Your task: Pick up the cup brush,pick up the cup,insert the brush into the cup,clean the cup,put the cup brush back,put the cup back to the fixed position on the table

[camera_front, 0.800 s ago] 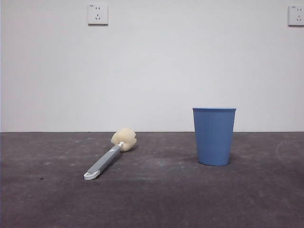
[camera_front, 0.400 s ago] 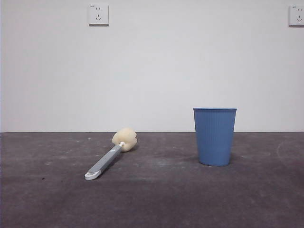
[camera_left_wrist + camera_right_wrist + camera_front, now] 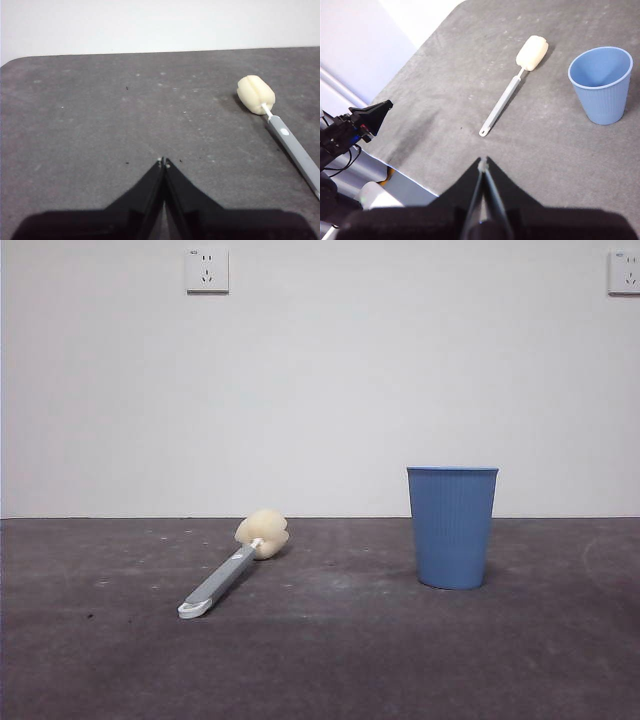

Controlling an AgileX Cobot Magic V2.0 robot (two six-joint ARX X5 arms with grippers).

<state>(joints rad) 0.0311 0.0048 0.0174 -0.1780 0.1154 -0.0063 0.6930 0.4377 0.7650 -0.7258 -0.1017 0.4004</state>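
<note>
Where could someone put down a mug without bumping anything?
Bare table lies between the cup brush and the cup, across the whole near strip in front of both, and to the far side of each. Nowhere is crowded; both claws sit away from them.

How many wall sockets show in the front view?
2: one wall socket high on the wall above the cup brush, another cut off at the picture's upper right edge.
</note>
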